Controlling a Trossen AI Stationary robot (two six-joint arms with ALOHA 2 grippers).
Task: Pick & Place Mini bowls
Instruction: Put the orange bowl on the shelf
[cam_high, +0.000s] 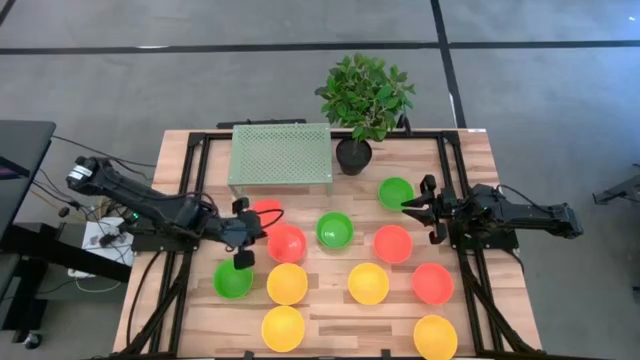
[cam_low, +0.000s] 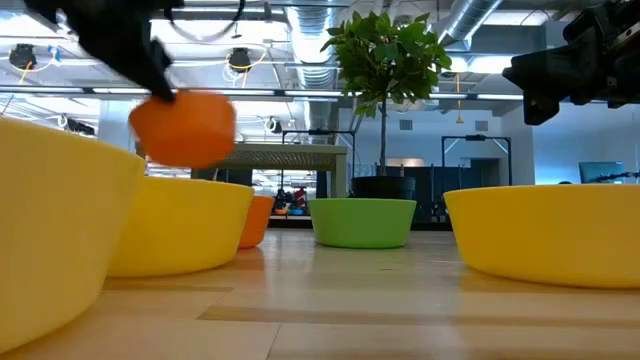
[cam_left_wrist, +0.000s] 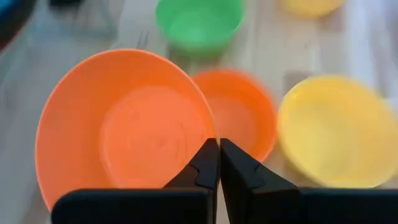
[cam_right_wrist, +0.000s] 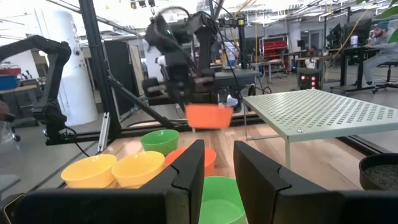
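Between the left hand's (cam_left_wrist: 217, 163) closed fingers hangs a red-orange mini bowl (cam_left_wrist: 127, 127), pinched by its rim and lifted clear of the desk (cam_low: 400, 300). Directly below it sits a second red-orange bowl (cam_left_wrist: 239, 112); beyond that a green bowl (cam_left_wrist: 199, 22), beside it a yellow bowl (cam_left_wrist: 339, 130). Farther off stands the mesh shelf (cam_high: 281, 152). Well apart, the right hand (cam_high: 412, 205) waits open over another green bowl (cam_high: 395, 192).
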